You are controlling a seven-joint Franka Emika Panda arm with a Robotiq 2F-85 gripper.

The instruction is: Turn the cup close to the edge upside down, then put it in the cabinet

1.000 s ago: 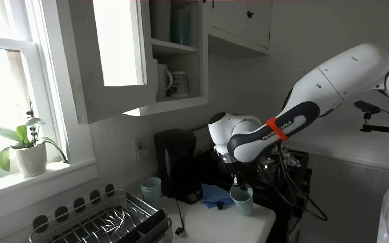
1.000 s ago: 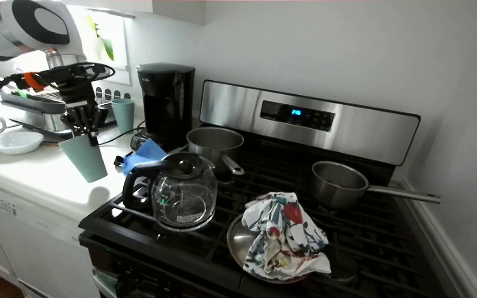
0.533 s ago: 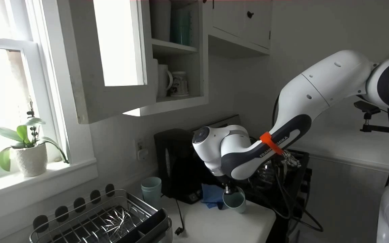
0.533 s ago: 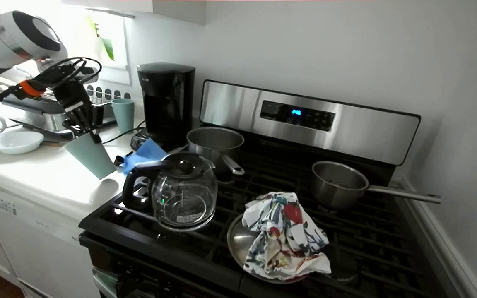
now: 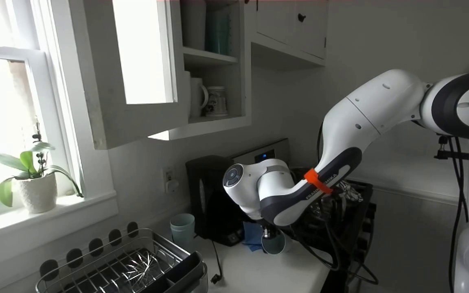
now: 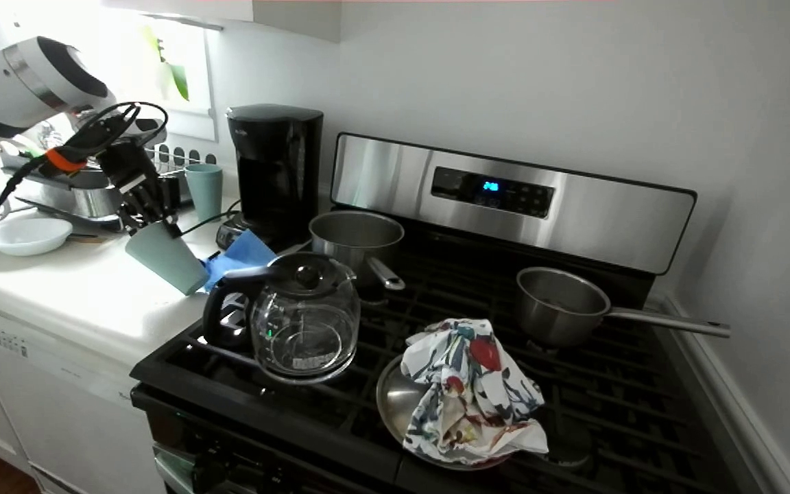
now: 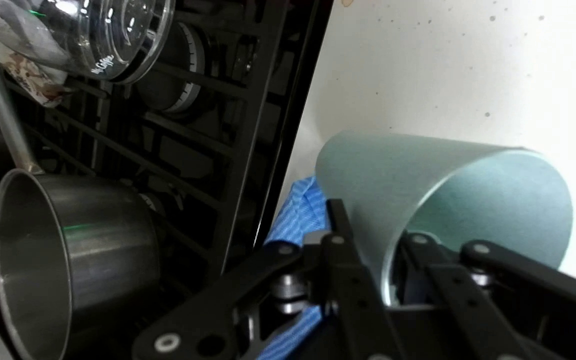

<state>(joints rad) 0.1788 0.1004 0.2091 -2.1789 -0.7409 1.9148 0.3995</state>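
Note:
A pale green cup [image 7: 368, 175] shows in the wrist view and in both exterior views [image 5: 274, 245] [image 6: 165, 257]. My gripper [image 7: 374, 232] is opening on its wall at the rim, one finger inside the cup and one outside. In an exterior view the cup is tilted just above the counter, mouth toward upper left and base toward the stove. The cabinet [image 5: 245, 77] hangs on the wall with its door [image 5: 145, 122] open. Mugs [image 5: 216, 101] stand on its lower shelf and a teal item [image 5: 218, 36] on the upper.
Another green cup [image 5: 182, 232] stands by the black coffee maker [image 6: 275, 171]. A blue cloth [image 6: 241, 259] lies by the tilted cup. A glass carafe [image 6: 306, 322] and pots [image 6: 559, 309] stand on the stove. A dish rack [image 5: 136, 264] stands below the open door.
The cup has tilted further, its base swinging toward the stove and its mouth turning toward the dish-rack side. The gripper has moved slightly lower and the arm has bent with it.

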